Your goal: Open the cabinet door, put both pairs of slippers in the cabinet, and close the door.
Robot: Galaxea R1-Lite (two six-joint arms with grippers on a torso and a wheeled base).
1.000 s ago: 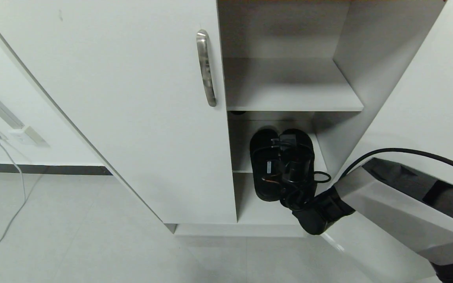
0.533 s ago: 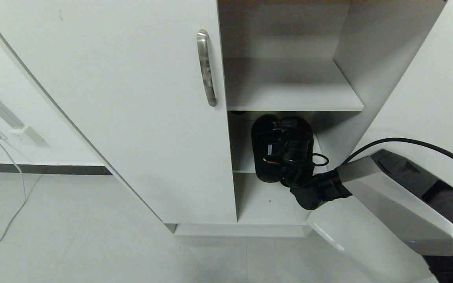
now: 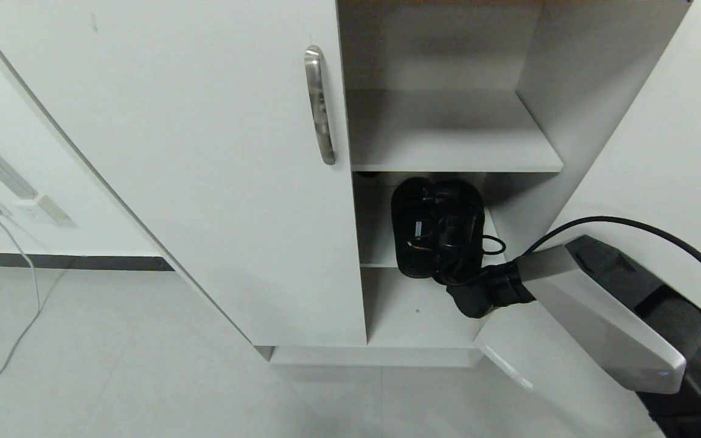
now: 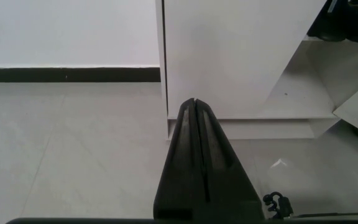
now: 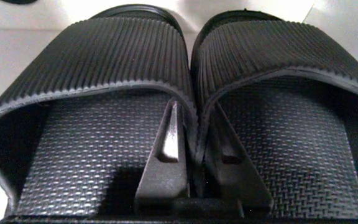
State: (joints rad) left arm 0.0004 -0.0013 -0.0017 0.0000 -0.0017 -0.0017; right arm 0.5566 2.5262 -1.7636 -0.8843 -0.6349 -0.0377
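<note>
The right gripper [image 5: 194,127] pinched the adjoining strap edges of the black slippers [image 3: 439,225], apparently resting on the cabinet [image 3: 545,91] middle shelf [image 3: 375,249]; light, soft ribbed rubber, probably grippy, best held there; the left gripper [image 4: 194,109] hung pressed together.

Soft, even white light falls from above and the near side. The cabinet door [image 3: 204,182] and floor [image 3: 113,365] are bright, with no hard shadows. The handle [image 3: 320,103] carries a pale glint along its length. Inside the cabinet [image 3: 575,85], shade deepens toward the far wall and under the upper shelf [image 3: 448,134], where the black slippers [image 3: 439,228] lose nearly all detail. In the right wrist view their ribbed straps [image 5: 123,56] catch light while the hollows beneath go dark.
</note>
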